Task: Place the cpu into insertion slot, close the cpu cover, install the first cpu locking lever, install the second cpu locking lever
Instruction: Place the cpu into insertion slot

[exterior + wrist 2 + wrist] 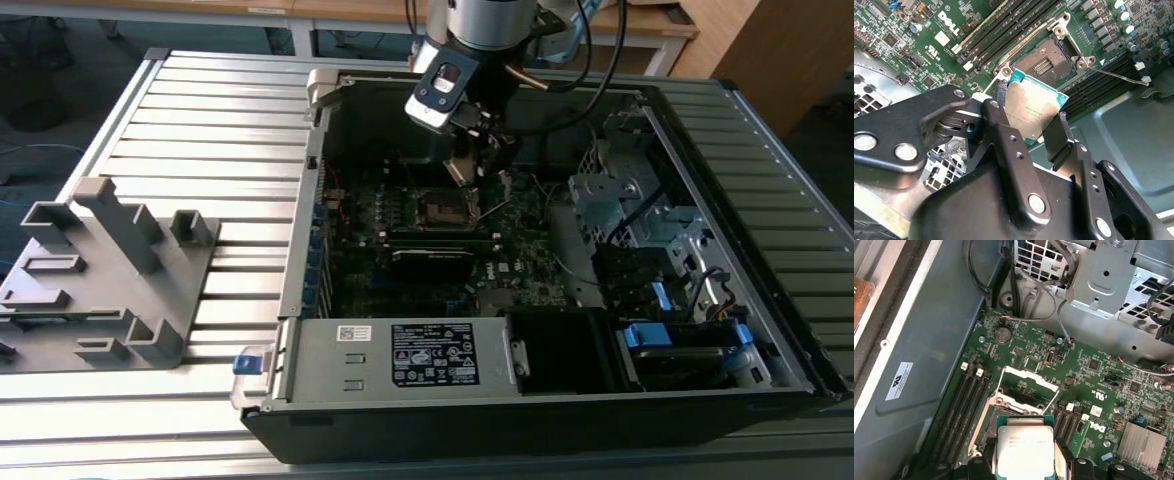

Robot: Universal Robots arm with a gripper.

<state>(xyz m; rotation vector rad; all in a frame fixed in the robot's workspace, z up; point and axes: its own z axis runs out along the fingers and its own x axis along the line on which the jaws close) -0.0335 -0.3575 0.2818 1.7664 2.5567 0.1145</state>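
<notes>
End effector (1026, 114) is clamped on the cpu (1031, 112), one black finger pressed to each of two opposite edges, silver-grey top showing in both wrist views. In the exterior view it hangs inside the open computer case (747, 120), just above the far edge of the insertion slot (447, 207), with the chip held clear of the socket and not seated. The slot's bare contact field lies uncovered in the second wrist view. In the first wrist view the cpu cover (1026, 375) is swung open off the slot. A thin wire locking lever (1119, 74) juts out unlatched beside it. The case sits on a ribbed metal table (200, 110), with a grey fixture (107, 270) at the exterior view's left.
</notes>
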